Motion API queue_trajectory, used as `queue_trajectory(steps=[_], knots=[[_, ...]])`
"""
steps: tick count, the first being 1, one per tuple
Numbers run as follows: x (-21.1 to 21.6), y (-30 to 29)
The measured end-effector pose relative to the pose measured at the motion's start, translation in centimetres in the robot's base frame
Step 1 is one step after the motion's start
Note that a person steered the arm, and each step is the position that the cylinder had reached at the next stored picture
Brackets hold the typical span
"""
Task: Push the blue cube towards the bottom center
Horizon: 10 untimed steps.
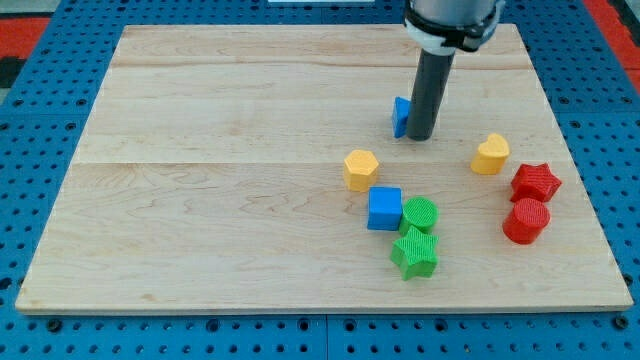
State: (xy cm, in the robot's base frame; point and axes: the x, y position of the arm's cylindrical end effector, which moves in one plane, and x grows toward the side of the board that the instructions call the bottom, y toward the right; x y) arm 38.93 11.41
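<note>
The blue cube [384, 208] sits on the wooden board [220, 200] right of centre, touching a green cylinder [421, 213] on its right. My tip [420, 136] rests on the board well above the cube, toward the view's top. A second blue block [400, 116] stands just left of my tip, partly hidden by the rod; its shape cannot be made out.
A yellow hexagonal block [361, 169] lies above-left of the blue cube. A green star [415, 253] lies below the green cylinder. A yellow block [491, 154], a red star [536, 182] and a red cylinder [526, 221] sit at the right.
</note>
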Motion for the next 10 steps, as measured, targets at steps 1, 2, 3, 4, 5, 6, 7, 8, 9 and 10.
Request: queue_trajectory(steps=[1,2,3,4,5,6,7,8,9,10], knots=[[-3.1,-0.2],[-6.3,-0.8],[-6.4,-1.8],[-3.3,-1.8],[-0.1,-0.7],[3.1,0.0],[6.0,0.0],[8.2,0.0],[9.7,-0.4],[10.9,-2.1]])
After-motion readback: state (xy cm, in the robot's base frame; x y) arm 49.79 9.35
